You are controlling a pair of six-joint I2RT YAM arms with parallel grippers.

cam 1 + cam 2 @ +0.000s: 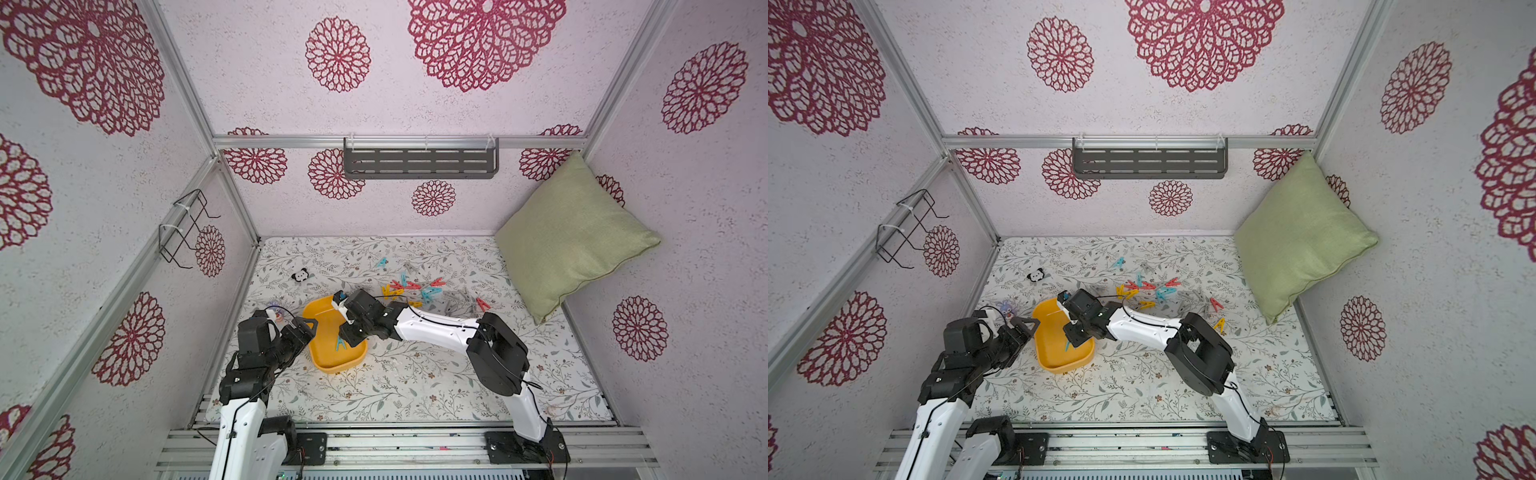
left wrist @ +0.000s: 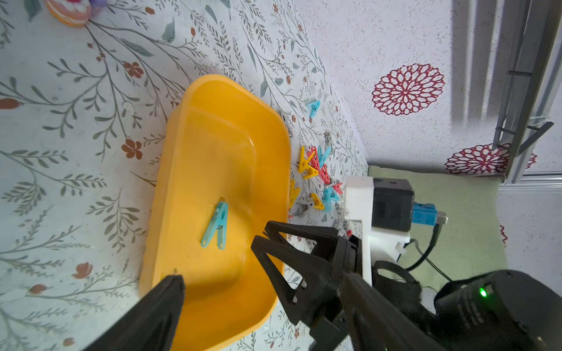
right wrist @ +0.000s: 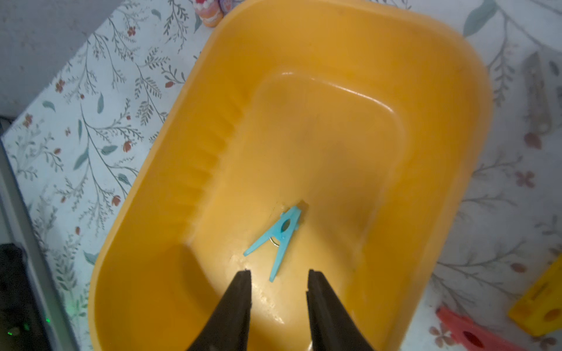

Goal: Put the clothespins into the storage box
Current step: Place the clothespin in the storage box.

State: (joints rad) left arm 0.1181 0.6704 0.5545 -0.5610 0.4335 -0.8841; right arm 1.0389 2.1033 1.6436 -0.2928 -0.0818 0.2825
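The yellow storage box point(image 1: 322, 361) point(image 1: 1054, 361) point(image 2: 219, 146) point(image 3: 334, 121) lies on the floral mat, and one teal clothespin point(image 1: 341, 343) point(image 2: 216, 225) point(image 3: 281, 235) rests flat on its floor. My right gripper point(image 1: 347, 334) point(image 3: 278, 273) hangs just above that pin, open and empty. My left gripper point(image 1: 308, 326) point(image 2: 261, 282) is open at the box's left rim and holds nothing. Several loose clothespins point(image 1: 415, 289) point(image 1: 1150, 289) point(image 2: 316, 173) in red, yellow, teal and grey lie scattered behind and to the right of the box.
A panda toy point(image 1: 300, 275) and a purple figure point(image 1: 276, 311) lie left of the box. A green pillow point(image 1: 569, 241) leans in the back right corner. A grey slotted shelf point(image 1: 419, 162) and a wire rack point(image 1: 187, 228) hang on the walls.
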